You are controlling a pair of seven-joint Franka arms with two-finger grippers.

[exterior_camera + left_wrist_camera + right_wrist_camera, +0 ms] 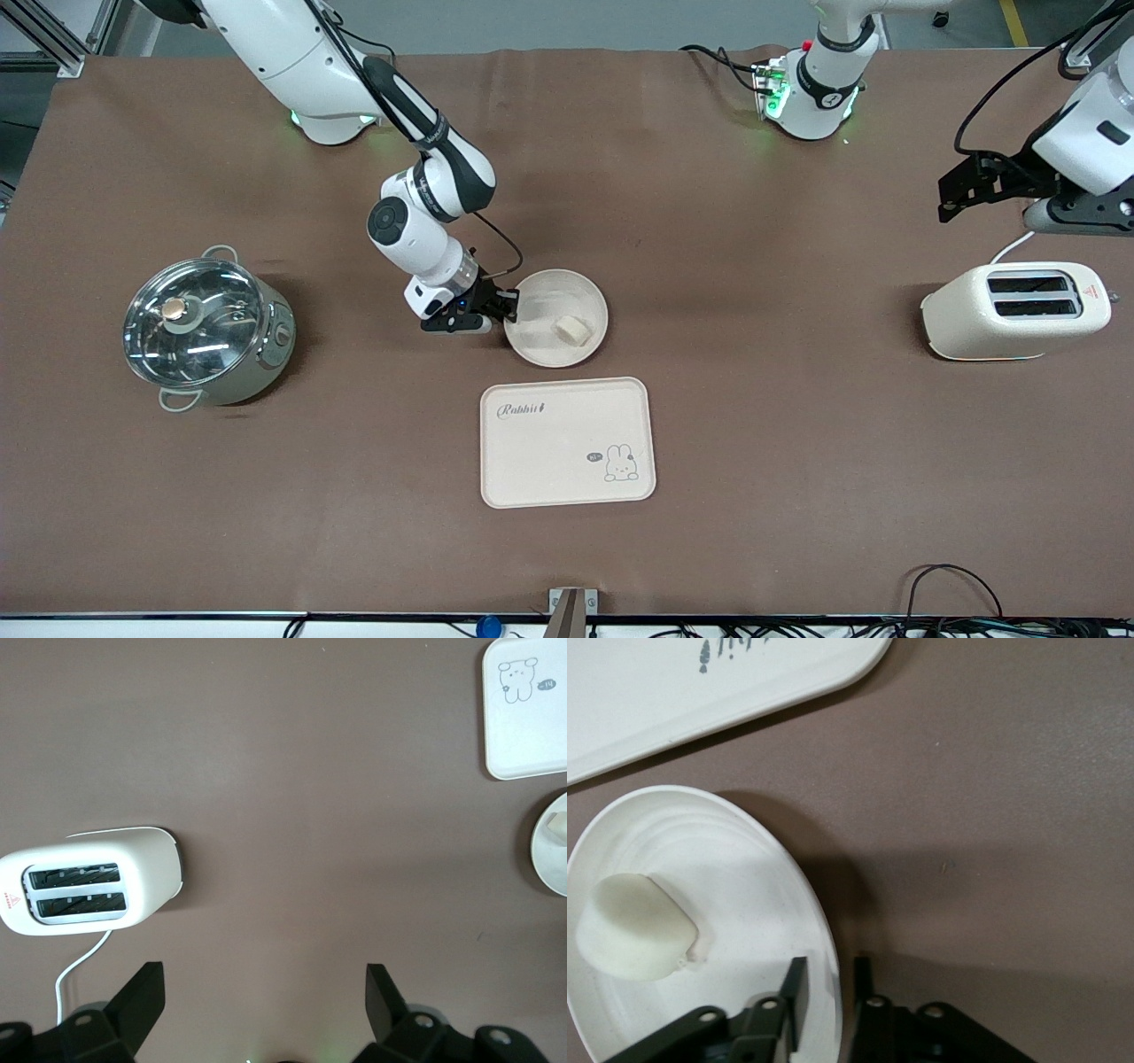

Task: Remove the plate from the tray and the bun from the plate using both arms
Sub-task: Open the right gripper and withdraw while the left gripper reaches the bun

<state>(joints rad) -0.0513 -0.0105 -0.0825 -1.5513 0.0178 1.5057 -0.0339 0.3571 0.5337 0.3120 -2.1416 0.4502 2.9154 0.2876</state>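
Nearest the front camera: rectangular cream plastic tray with a rabbit drawing (567, 441), flat on the brown tabletop (762, 443), nothing on it. Just beside the right pincer, nearer the camera than it.

Next out: round shallow cream-white plate with a raised rim (540, 341), resting on the tabletop, apart from the tray by a narrow strip of brown. Small pale cream-yellow bun (571, 330) lying inside the plate, toward the side away from the right pincer; seen in the right wrist view as a rounded block (633, 926) resting on the plate's floor (735, 877).

Right pincer (507, 306) low at the plate's edge, on the side toward the right arm's end of the tabletop. Fingers (796, 997) opening astride the plate's rim: one inside the dish, one outside, a small gap between them. Bun near the pincer but not touching it.

Toward the right arm's end, well apart from the right pincer: round steel pot with a glass lid and two loop handles (208, 330), upright, lid on.

Toward the left arm's end: cream-white two-slot toaster (1014, 310), slots up, white cord trailing from it.

Left pincer (961, 190) up in the air, over bare tabletop just beside the toaster, moving. Fingers (142, 997) spread wide, nothing between them.
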